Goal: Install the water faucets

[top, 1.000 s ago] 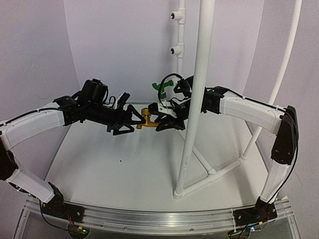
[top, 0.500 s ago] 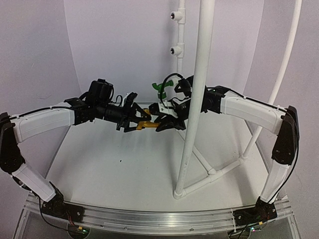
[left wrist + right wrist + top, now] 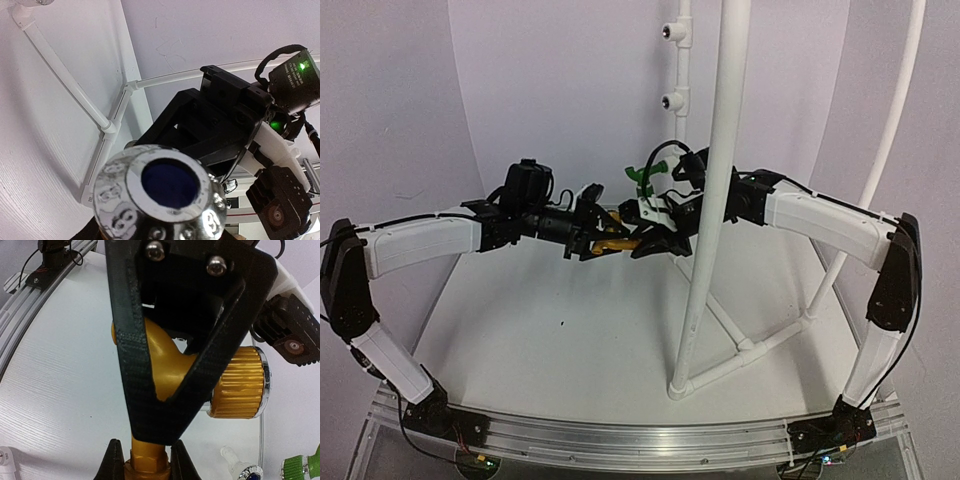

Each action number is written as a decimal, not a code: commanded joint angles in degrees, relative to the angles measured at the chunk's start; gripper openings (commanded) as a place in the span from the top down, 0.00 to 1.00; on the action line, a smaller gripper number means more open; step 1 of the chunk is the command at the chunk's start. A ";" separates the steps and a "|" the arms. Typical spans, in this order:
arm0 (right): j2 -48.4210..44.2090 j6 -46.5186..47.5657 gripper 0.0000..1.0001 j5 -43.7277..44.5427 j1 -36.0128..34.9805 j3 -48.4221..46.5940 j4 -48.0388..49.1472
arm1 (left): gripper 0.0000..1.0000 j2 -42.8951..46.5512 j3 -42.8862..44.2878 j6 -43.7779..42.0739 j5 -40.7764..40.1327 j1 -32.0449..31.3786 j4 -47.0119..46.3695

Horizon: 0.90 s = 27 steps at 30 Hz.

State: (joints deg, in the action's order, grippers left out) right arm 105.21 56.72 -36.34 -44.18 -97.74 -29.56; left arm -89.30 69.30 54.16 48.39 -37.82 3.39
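Gold faucet (image 3: 170,365) in right pincer (image 3: 146,460) (knob (image 3: 165,200) embossing illegible).

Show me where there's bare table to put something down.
The widest bare patch of table lies up front, between the left arm and the white pipe frame's foot. Mid-back is crowded: left gripper and right gripper meet at the gold faucet.

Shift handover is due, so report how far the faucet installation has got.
Done: nothing; both tee fittings at the back show open holes. In hand: the right gripper clamps the gold faucet in mid-air, with the left gripper at its body. Remaining: fitting that faucet, then the green faucet, which nobody holds.
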 commanded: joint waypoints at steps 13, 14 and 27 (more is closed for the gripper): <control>-3.52 -1.30 1.00 -0.88 -0.12 -1.68 2.37 | 0.68 -1.49 -1.33 2.46 1.99 0.12 -8.09; -3.60 -1.47 1.00 -0.73 -0.12 -1.55 2.39 | 0.69 -1.14 -1.90 2.77 1.66 0.12 -8.95; -4.14 -2.17 0.98 -0.61 -0.15 -0.68 2.49 | 0.89 0.23 -3.63 2.38 -0.54 0.12 -11.25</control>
State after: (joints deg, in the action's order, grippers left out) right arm 104.63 54.46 -35.97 -43.98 -97.71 -29.71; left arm -90.83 66.14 55.65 48.91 -37.93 -5.16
